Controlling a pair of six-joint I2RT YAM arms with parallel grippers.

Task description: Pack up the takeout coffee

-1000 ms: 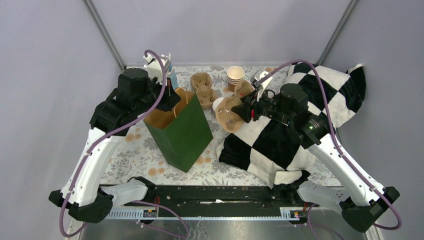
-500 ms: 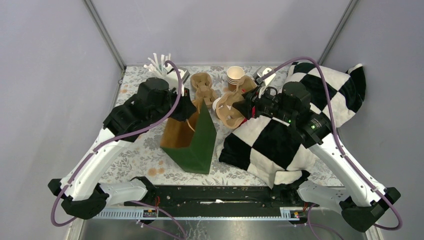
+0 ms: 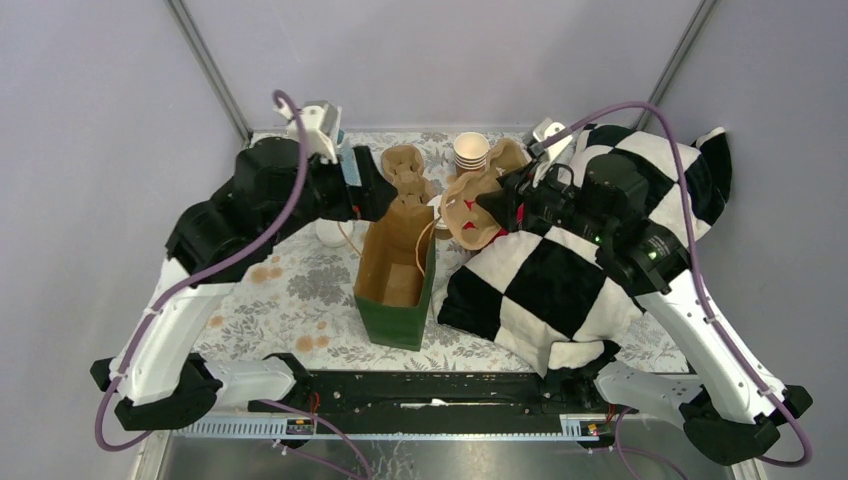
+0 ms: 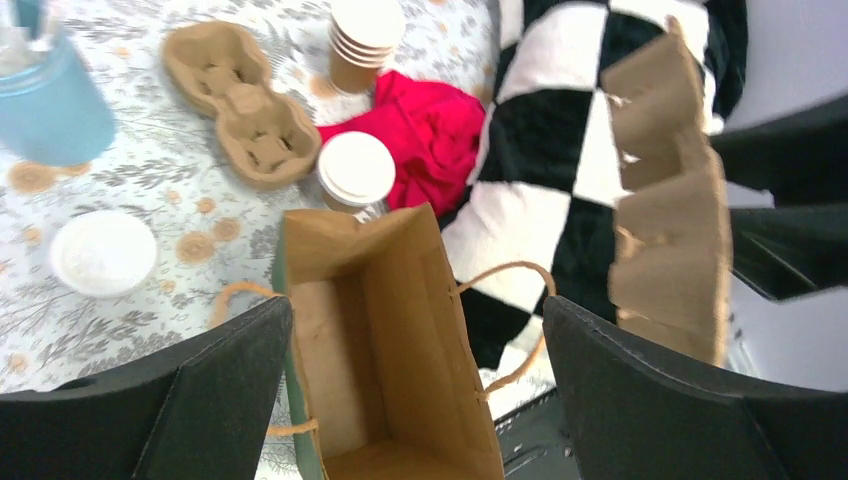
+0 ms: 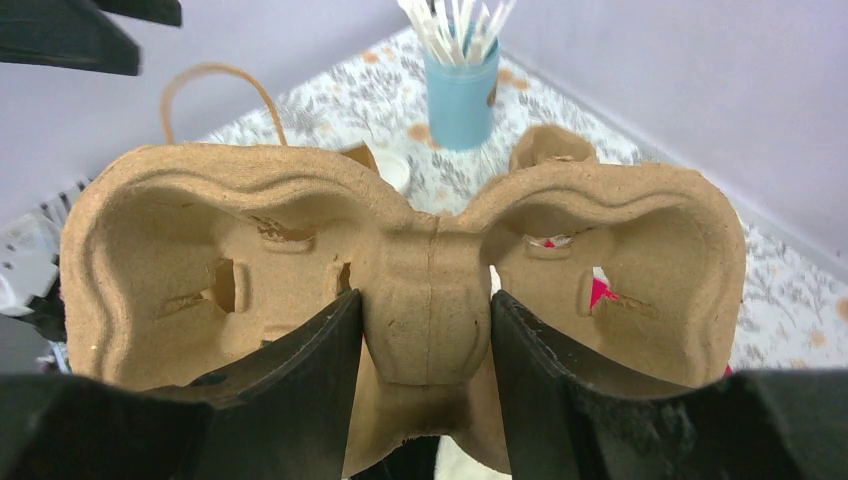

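The left pincer (image 4: 415,318) stands wide open above the mouth of the green paper bag (image 4: 370,360), which has a brown inside and twisted cord handles. This pincer holds nothing. The bag stands upright on the flowered tablecloth (image 4: 150,190).

The right pincer (image 5: 425,345) is closed on the middle ridge of a brown moulded pulp cup carrier (image 5: 200,250) with two wells. It holds the carrier in the air, tilted on its edge, to the right of the bag and over the black and white checkered cloth (image 4: 540,110).

The takeout coffee (image 4: 357,168), a small brown paper cup with a round white plastic lid, stands upright on the table just behind the far rim of the bag. It seems to touch the bag, but the view does not let me be sure. A crumpled red cloth (image 4: 430,135) lies just beside it on the right and a second pulp carrier (image 4: 240,105) on its left. A stack of lidless paper cups (image 4: 362,40) stands farther behind.
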